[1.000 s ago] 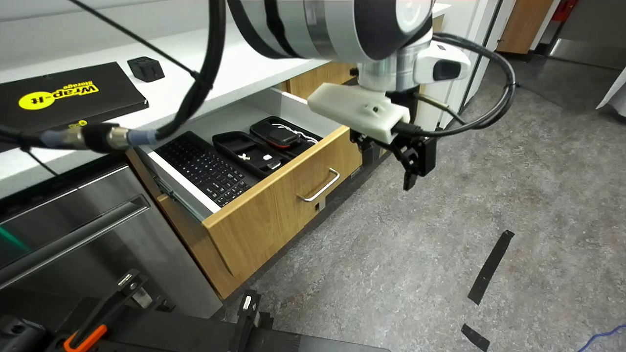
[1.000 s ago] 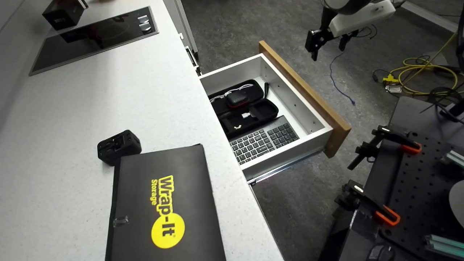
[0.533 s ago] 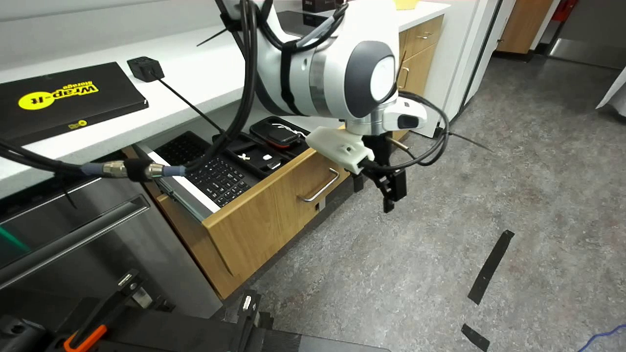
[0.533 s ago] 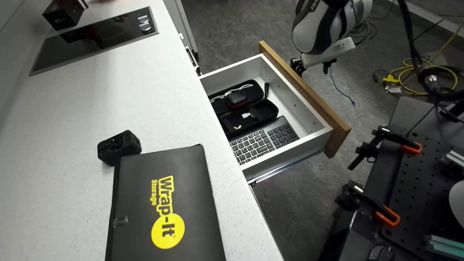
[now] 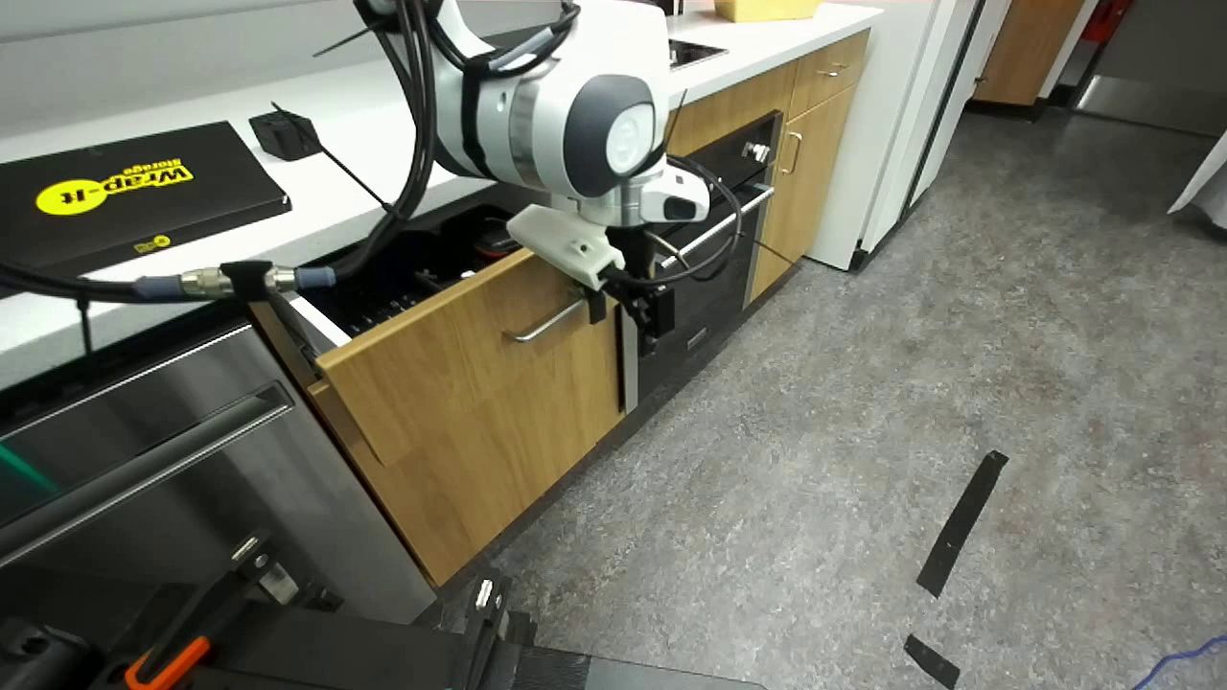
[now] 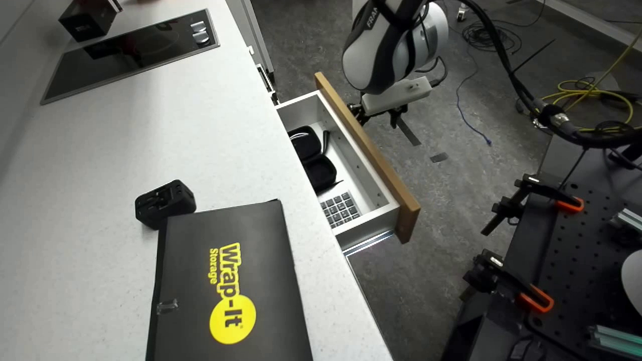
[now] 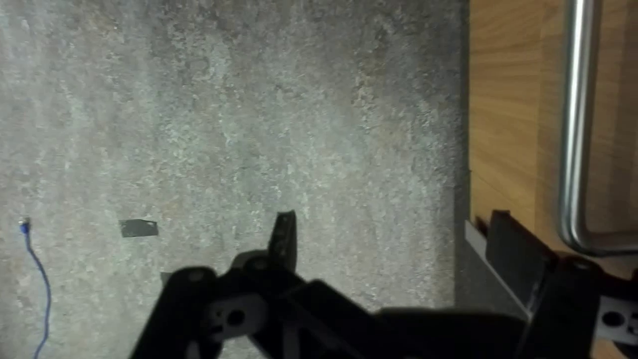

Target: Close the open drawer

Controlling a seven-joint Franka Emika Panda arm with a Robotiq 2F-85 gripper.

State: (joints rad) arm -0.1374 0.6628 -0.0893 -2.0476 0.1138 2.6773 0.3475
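Observation:
The drawer, with its light oak front (image 5: 451, 359) and silver bar handle (image 5: 546, 321), is partly open. It also shows in an exterior view (image 6: 373, 150), with a black case (image 6: 318, 168) and part of a keyboard (image 6: 341, 208) inside. My gripper is at the outer side of the front, near one end of the handle, in both exterior views (image 5: 623, 328) (image 6: 377, 119). In the wrist view my gripper (image 7: 394, 214) is open with nothing between its fingers. One finger is by the wood, beside the handle (image 7: 578, 124); I cannot tell whether it touches.
The white counter (image 6: 150, 125) above bears a black Wrap-It box (image 6: 195, 281) and a small black cube (image 6: 165, 203). A black oven (image 5: 714, 240) and a steel appliance (image 5: 192, 460) flank the drawer. A black bench (image 6: 567, 240) with orange-handled clamps stands opposite.
The arm has come down and moved toward the cabinet. The drawer has slid inward by a part of its length, and more of its contents are under the counter.

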